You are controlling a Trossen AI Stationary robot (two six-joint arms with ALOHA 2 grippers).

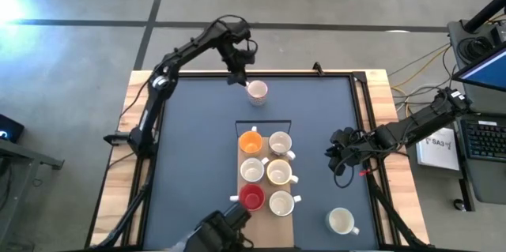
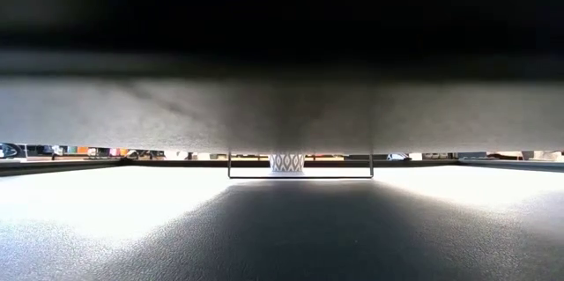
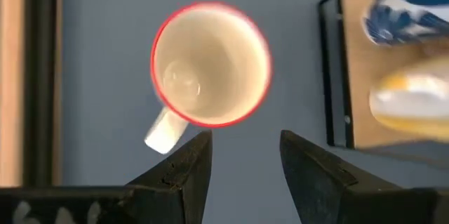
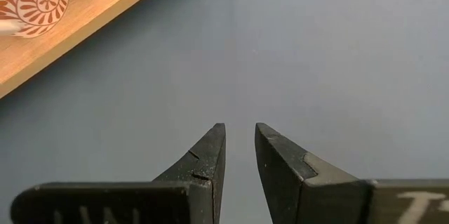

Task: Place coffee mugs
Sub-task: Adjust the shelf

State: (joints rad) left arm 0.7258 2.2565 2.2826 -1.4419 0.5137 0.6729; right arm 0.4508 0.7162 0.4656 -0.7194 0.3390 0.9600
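Note:
A white mug with a red rim (image 1: pixel 257 91) stands upright on the dark mat near the table's far edge; the left wrist view shows its mouth (image 3: pixel 210 62) and its handle (image 3: pixel 165 131). My left gripper (image 1: pixel 239 75) (image 3: pixel 242 157) hangs open just beside and above it, touching nothing. Six mugs stand in two rows on a wooden board (image 1: pixel 266 236), among them an orange one (image 1: pixel 251 141) and a red one (image 1: pixel 251 197). Another white mug (image 1: pixel 341 220) stands on the mat at the near right. My right gripper (image 1: pixel 340 157) (image 4: pixel 240 140) hovers over bare mat, its fingers a little apart and empty.
A thin black wire frame (image 1: pixel 265 122) marks the board's far end. The mat has raised black rails along the left (image 1: pixel 150 165) and right (image 1: pixel 364 126) sides. In the low view a broad dark shape fills the upper half; a patterned mug (image 2: pixel 287 162) shows beyond it.

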